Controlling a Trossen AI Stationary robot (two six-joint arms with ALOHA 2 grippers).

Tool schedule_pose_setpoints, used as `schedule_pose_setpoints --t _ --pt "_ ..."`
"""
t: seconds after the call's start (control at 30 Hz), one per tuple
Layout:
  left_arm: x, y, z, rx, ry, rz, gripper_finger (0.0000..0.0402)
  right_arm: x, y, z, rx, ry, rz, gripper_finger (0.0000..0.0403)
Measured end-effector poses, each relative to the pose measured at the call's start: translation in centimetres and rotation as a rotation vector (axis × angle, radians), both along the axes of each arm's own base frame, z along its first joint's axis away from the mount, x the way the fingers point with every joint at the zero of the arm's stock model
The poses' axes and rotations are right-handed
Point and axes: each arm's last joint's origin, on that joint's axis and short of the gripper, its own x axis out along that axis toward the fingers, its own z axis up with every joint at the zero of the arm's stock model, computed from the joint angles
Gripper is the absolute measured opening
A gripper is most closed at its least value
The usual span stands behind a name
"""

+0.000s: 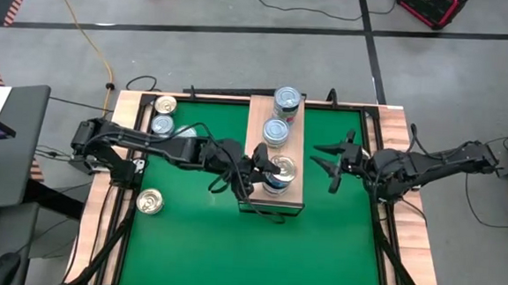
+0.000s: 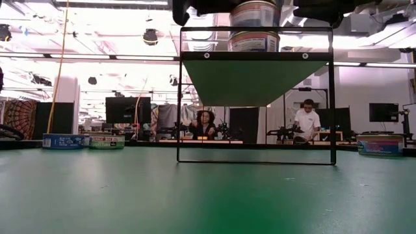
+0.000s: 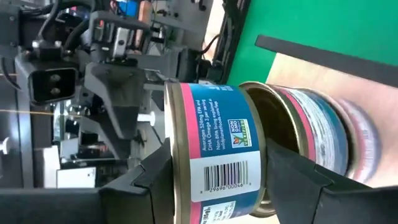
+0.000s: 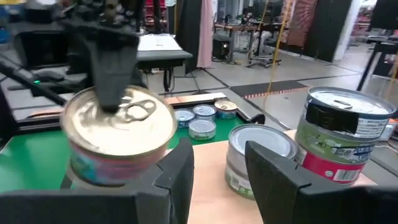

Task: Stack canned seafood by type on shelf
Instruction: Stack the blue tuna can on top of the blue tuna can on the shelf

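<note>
The left gripper is out over the near end of the shelf, its two fingers clamped on the sides of a gold-topped can with a pink and blue label. From the left wrist view that can sits tight between the dark fingers, and it is held just above another can with the same pink and blue label at that end of the wooden shelf. In the low view the pair shows above the shelf's black frame.

Farther along the shelf stand a silver-topped can in the middle and a two-can stack at the far end; the right wrist view shows that stack as a blue-and-silver can over a green and red one.

The right gripper hangs just beside the shelf over the green mat, its fingers spread and holding nothing.

Off the shelf, five cans lie on the left side of the table: four near the far left corner and one gold-topped can nearer the front.
</note>
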Motion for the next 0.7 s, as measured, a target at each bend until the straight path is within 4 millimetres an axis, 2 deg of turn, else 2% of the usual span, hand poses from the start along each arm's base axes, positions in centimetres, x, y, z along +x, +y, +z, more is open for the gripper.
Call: schedule_pose_setpoints --t 0.4,0.7 --pt "0.0 -0.5 -0.1 -0.032 0.000 0.035 0.0204 0.3 0.0 -0.2 -0.003 0.009 -0.010 0.0172" --pt "-0.1 -1.3 -0.2 -0.019 0.005 0.046 0.0262 0.3 0.0 -0.2 -0.001 0.011 -0.011 0.0172"
